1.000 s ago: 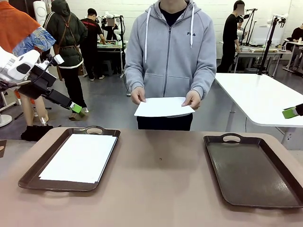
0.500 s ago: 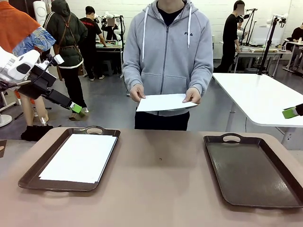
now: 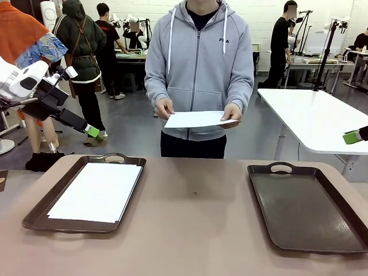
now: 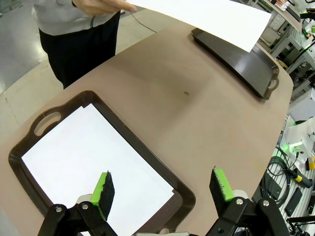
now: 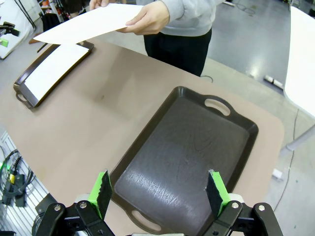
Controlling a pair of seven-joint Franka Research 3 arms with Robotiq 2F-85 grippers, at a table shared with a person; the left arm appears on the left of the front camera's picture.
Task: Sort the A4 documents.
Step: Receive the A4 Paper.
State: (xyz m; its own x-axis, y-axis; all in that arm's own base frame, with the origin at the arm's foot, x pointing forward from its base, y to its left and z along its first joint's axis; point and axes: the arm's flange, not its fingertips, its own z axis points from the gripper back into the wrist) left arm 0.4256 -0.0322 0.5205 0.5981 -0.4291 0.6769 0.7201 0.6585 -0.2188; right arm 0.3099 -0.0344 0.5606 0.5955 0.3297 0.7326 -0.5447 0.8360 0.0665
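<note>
A person at the far side holds one A4 document (image 3: 195, 119) flat in both hands above the table's far edge; the held sheet (image 4: 206, 14) also crosses the top of the left wrist view. Another white sheet (image 3: 98, 191) lies in the left dark brown tray (image 3: 34, 215). The right tray (image 3: 305, 207) holds nothing. My left gripper (image 3: 95, 132) hangs open off the table's left side, high above the sheet in the left tray (image 4: 83, 157). My right gripper (image 5: 160, 191) is open above the right tray (image 5: 187, 147); its green tip (image 3: 352, 137) shows at the right edge.
The brown table (image 3: 195, 218) has bare room between the two trays. A white table (image 3: 316, 118) stands behind on the right. Other people work at benches far back.
The person has lifted the held sheet a little and stands more upright. Neither arm has moved.
</note>
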